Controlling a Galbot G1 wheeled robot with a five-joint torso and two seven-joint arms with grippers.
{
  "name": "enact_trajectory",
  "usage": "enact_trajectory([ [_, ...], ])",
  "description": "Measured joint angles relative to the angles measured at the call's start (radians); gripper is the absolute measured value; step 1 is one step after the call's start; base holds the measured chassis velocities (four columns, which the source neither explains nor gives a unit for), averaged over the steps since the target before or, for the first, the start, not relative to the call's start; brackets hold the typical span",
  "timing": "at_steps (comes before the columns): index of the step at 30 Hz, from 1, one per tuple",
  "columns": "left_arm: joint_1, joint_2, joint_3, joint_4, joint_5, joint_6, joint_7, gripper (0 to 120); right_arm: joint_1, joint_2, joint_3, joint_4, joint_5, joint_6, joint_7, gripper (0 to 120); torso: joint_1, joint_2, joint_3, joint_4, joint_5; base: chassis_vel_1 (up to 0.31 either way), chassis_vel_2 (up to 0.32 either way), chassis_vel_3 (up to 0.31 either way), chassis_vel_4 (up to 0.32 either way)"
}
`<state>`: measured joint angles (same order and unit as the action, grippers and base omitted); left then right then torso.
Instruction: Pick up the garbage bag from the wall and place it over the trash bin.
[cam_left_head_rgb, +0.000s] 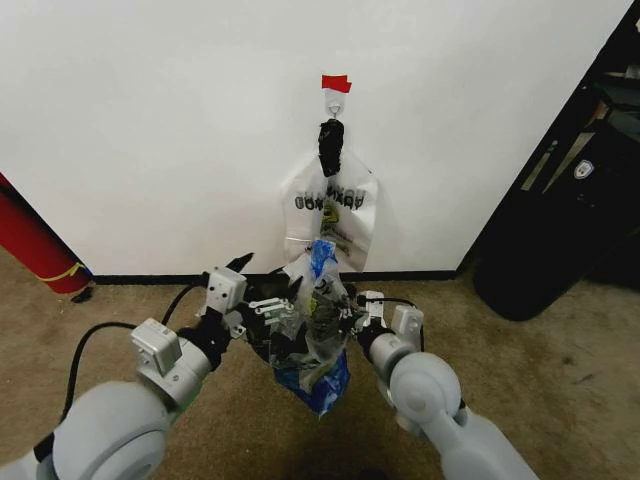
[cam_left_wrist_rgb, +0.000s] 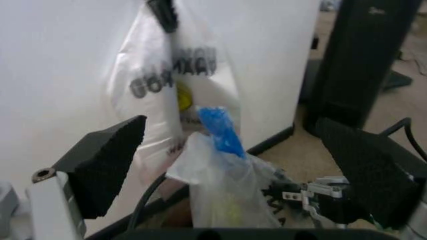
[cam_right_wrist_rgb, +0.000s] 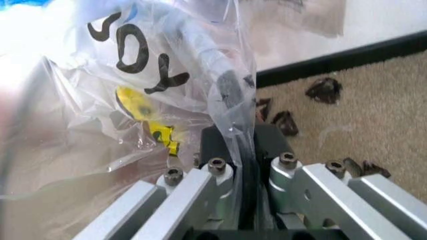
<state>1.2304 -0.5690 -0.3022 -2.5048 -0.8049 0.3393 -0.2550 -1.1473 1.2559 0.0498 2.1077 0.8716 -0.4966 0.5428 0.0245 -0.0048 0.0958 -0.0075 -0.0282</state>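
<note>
Garbage bag (cam_left_head_rgb: 315, 335): thin, limp, slippery film, below wall hook (cam_left_head_rgb: 336, 103). Pinched tight by right gripper (cam_left_head_rgb: 352, 312); left gripper (cam_left_head_rgb: 262, 300) beside it, spread wide, empty. Best taken at rim.

A red cylinder (cam_left_head_rgb: 32, 243) with a yellow band leaned at the far left, its lower end on the tan carpet (cam_left_head_rgb: 560, 370). A whitish printed bag (cam_left_head_rgb: 332, 208), gathered at the top by a black tie (cam_left_head_rgb: 330, 146), hung flat against the white surface behind. At the right stood a tall black bag-like object (cam_left_head_rgb: 548, 225), its base on the carpet, with dark shelving (cam_left_head_rgb: 615, 110) just beyond it. Small dark scraps (cam_right_wrist_rgb: 324, 90) lay scattered on the carpet near the black baseboard (cam_left_head_rgb: 420, 274).
</note>
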Motion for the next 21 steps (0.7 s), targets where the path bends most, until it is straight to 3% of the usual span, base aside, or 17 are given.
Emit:
enact_trajectory([
  [7, -0.068, 0.126, 0.017, 0.0, -0.003, 0.033, 0.002, 100, 0.014, 0.022, -0.04, -0.01, -0.059, 0.008, -0.027, 1, 0.0, 0.0, 0.0, 0.0015, 0.0001, 0.0, 0.0, 0.0, 0.0],
  [10, -0.18, 0.185, 0.104, 0.0, -0.001, 0.059, 0.008, 99, 0.01, 0.036, -0.041, -0.009, -0.08, 0.008, -0.03, 1, 0.0, 0.0, 0.0, 0.0004, 0.0, 0.0, 0.0, 0.0, 0.0],
  [16, -0.327, 0.204, 0.247, 0.018, -0.019, 0.093, 0.01, 96, -0.005, 0.06, -0.042, -0.01, -0.119, 0.007, -0.039, 1, 0.0, 0.0, 0.0, 0.0005, 0.0, 0.0, 0.0, 0.0, 0.0],
  [18, -0.452, 0.196, 0.351, 0.056, -0.041, 0.104, 0.009, 96, -0.023, 0.065, -0.037, -0.009, -0.135, 0.008, -0.043, 1, 0.0, 0.0, 0.0, 0.0004, 0.0, 0.0, 0.0, 0.0, 0.0],
  [21, -0.488, 0.194, 0.379, 0.076, -0.046, 0.11, 0.007, 96, -0.033, 0.062, -0.031, -0.003, -0.138, 0.008, -0.045, 1, 0.0, 0.0, 0.0, 0.0002, 0.0001, 0.0, 0.0, 0.0, 0.0],
])
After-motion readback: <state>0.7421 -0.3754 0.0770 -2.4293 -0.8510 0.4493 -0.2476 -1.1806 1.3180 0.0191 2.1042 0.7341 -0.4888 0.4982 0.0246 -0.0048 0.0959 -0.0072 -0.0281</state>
